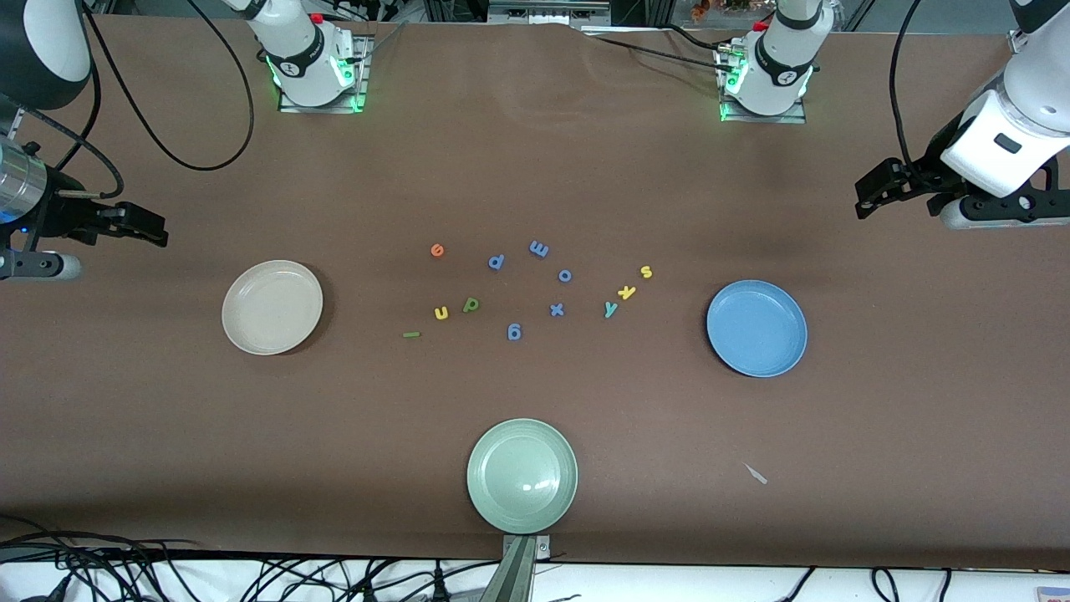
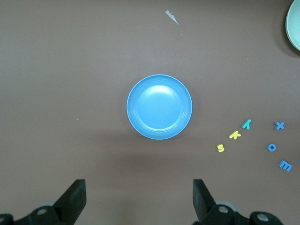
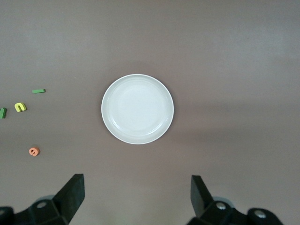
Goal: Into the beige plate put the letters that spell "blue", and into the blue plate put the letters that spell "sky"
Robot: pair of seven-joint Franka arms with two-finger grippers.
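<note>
Front view: both plates bare, sorting not yet begun.
Left tool (image 1: 869,201) wide at frame right, right tool (image 1: 146,230) wide at frame left; "blue" letters (image 1: 441,313) and "sky" letters (image 1: 627,292) mid-frame, between beige plate (image 1: 272,307) and blue plate (image 1: 756,328); first pinch likely needs precision.

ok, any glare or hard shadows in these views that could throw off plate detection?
Front view: bright highlight on the glossy pale green plate. Left wrist view: soft sheen inside the round blue plate. Right wrist view: round cream-beige plate evenly lit; only faint, diffuse shadows on the brown tabletop.
</note>
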